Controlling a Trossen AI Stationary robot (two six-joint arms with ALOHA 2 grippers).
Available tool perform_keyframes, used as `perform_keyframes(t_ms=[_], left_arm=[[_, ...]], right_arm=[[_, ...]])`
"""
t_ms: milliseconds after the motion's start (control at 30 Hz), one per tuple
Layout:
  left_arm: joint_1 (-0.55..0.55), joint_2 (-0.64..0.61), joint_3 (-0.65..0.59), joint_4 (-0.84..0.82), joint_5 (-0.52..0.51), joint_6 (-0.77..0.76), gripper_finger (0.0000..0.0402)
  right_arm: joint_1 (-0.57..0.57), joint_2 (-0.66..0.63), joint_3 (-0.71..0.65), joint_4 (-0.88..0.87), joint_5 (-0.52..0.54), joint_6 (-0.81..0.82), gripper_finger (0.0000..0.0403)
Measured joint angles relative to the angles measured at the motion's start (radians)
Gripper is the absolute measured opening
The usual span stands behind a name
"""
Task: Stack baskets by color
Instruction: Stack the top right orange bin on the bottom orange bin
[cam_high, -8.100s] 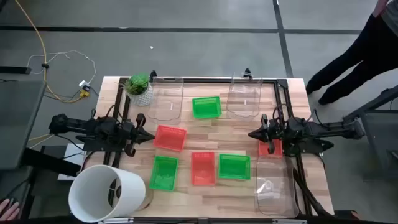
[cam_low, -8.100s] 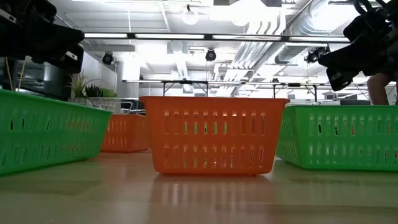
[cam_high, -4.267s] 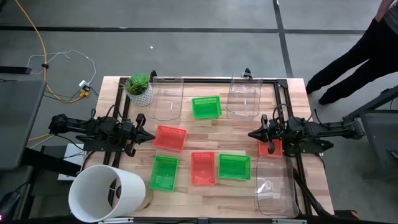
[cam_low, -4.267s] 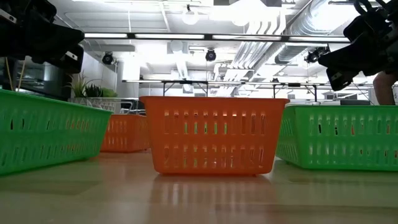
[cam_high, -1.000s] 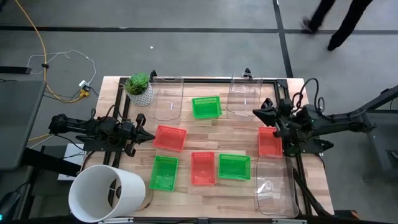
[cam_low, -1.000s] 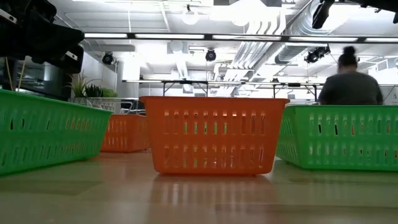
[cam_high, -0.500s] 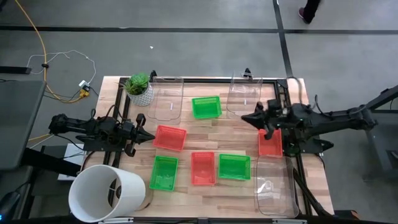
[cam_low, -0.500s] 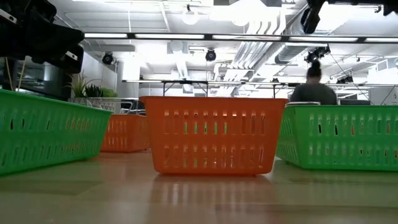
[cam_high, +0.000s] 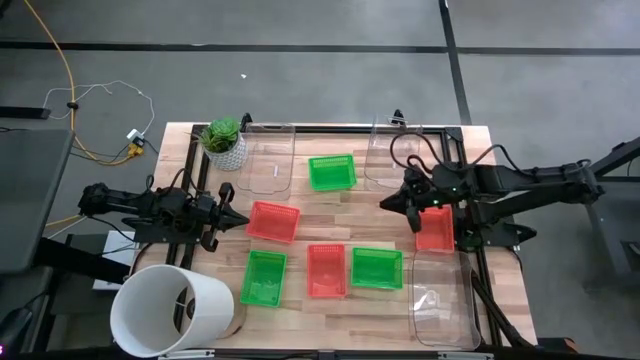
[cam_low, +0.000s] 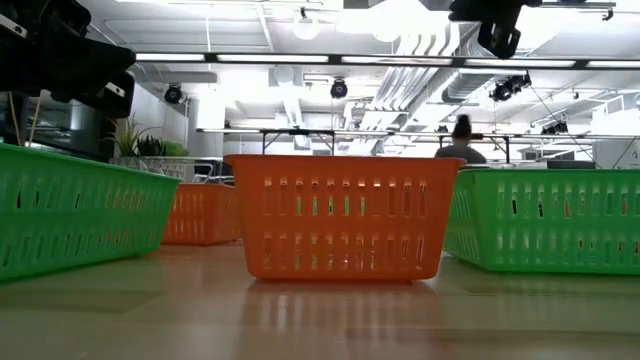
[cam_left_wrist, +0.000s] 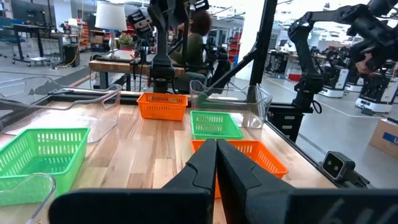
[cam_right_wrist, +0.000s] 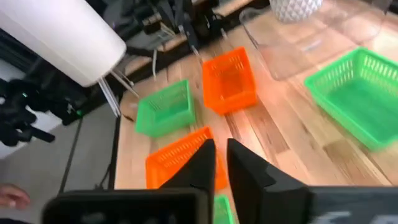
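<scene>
Three red and three green baskets rest on their bases on the wooden table. The red ones are at left centre (cam_high: 273, 221), front centre (cam_high: 326, 270) and right (cam_high: 435, 228). The green ones are at the back (cam_high: 332, 172), front left (cam_high: 264, 277) and front right (cam_high: 377, 267). My right gripper (cam_high: 384, 204) hangs in the air over the bare wood between the back green basket and the right red one. It slants down, and a narrow gap shows between its fingers (cam_right_wrist: 221, 155). My left gripper (cam_high: 243, 220) waits shut (cam_left_wrist: 216, 155) at the left, beside the left-centre red basket.
Clear bins stand at the back left (cam_high: 268, 158), back right (cam_high: 392, 155) and front right (cam_high: 442, 300). A white bucket (cam_high: 170, 310) lies at the front left corner, and a potted plant (cam_high: 224, 140) stands at the back left. A person shows far off in the room (cam_low: 462, 140).
My right gripper has swung from the table's right edge toward its middle and upward. It has tipped over to slant downward. The baskets have stayed where they were. A person behind the table has walked away.
</scene>
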Motion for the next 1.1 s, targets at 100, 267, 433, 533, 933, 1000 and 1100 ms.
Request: perform_keyframes(t_ms=[100,267,433,533,933,1000,1100], left_arm=[[0.0,0.0,0.0,0.0,0.0,0.0,0.0001],[0.0,0.0,0.0,0.0,0.0,0.0,0.0001],[0.0,0.0,0.0,0.0,0.0,0.0,0.0001],[0.0,0.0,0.0,0.0,0.0,0.0,0.0001],[0.0,0.0,0.0,0.0,0.0,0.0,0.0001],[0.0,0.0,0.0,0.0,0.0,0.0,0.0001],[0.0,0.0,0.0,0.0,0.0,0.0,0.0001]], right_arm=[[0.0,0.003,0.0,-0.015,-0.003,0.011,0.007],[0.0,0.003,-0.001,-0.041,-0.005,0.017,0.0117],[0.0,0.003,-0.002,-0.04,-0.005,0.018,0.0139],[0.0,0.003,-0.002,-0.04,-0.005,0.042,0.0142],[0.0,0.016,-0.003,-0.039,-0.005,0.051,0.0142],[0.0,0.03,-0.003,-0.038,-0.005,0.051,0.0142],[0.0,0.058,-0.003,-0.039,-0.013,0.051,0.0142]])
